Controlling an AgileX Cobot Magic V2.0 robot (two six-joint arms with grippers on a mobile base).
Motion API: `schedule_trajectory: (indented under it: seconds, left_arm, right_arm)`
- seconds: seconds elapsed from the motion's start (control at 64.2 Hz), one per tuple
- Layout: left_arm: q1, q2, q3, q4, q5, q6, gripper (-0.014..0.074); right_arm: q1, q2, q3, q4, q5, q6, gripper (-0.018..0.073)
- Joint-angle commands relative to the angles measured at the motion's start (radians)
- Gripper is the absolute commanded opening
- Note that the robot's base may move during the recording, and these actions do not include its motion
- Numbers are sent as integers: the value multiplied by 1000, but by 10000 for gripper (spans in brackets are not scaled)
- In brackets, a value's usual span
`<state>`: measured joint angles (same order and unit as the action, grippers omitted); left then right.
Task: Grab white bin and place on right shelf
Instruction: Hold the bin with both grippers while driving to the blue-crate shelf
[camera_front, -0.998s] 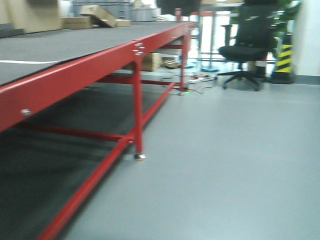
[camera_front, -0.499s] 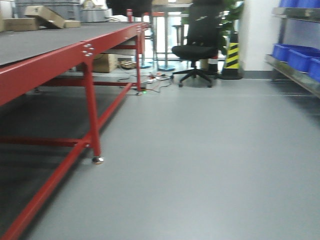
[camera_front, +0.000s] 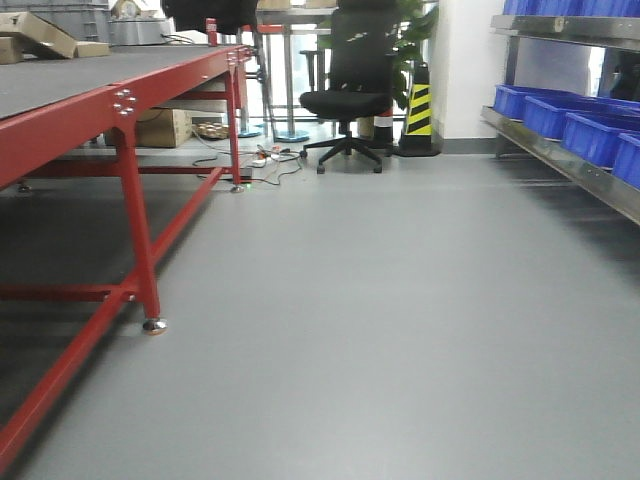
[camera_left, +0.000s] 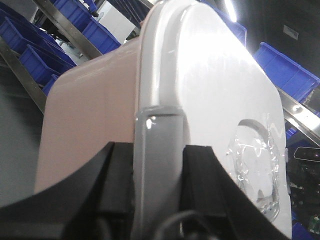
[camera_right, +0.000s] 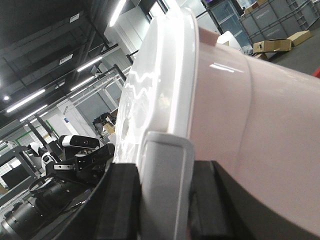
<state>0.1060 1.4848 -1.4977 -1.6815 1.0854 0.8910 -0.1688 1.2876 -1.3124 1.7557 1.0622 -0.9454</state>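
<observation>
Two grippers engaged. The left gripper (camera_left: 159, 152) pinches the grey clasp (camera_left: 160, 127) at one end of the white bin (camera_left: 90, 115). The right gripper (camera_right: 164, 172) pinches the far clasp (camera_right: 167, 150). The bin hangs between the arms, lid (camera_left: 210, 85) on. Since half a second ago, the front view has swung right: the red counter (camera_front: 130, 100) has slid left, and more of the right shelf (camera_front: 590, 180) with its blue crates (camera_front: 560, 110) shows.

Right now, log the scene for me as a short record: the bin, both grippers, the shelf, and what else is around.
white bin: lid on, carried between both arms
left gripper: fingers either side of the bin's grey clip
right gripper: fingers either side of another grey clip
right shelf: ahead on the right, holding blue crates
red table: ahead on the left
floor: grey, with an office chair at the far end
</observation>
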Motion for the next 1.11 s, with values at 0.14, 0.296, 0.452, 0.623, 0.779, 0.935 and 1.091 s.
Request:
schedule_trajectory:
  seconds: [0.14, 0.296, 0.452, 0.623, 0.779, 0.935, 1.091]
  left_arm:
    - [-48, -54, -39, -67, 230, 21, -86]
    - [-48, -54, -39, -67, 230, 21, -86]
    - [-48, -54, -39, -67, 230, 21, -86]
    - [-48, -54, -39, -67, 230, 21, -86]
    - [-48, -54, -39, -67, 230, 21, -86]
    - [-48, -54, -39, -67, 230, 21, -86]
    - [-48, -54, -39, -67, 230, 21, -86]
  right_arm:
    - [29, -41, -43, 156, 151, -13, 235]
    - [29, -41, -43, 156, 151, -13, 235]
    - [29, -41, -43, 156, 151, -13, 235]
    - [29, -41, -43, 156, 151, -13, 235]
    - [29, -41, -43, 156, 151, -13, 235]
    - [29, -41, -43, 156, 151, -13, 235]
    - [29, -41, -43, 156, 151, -13, 235]
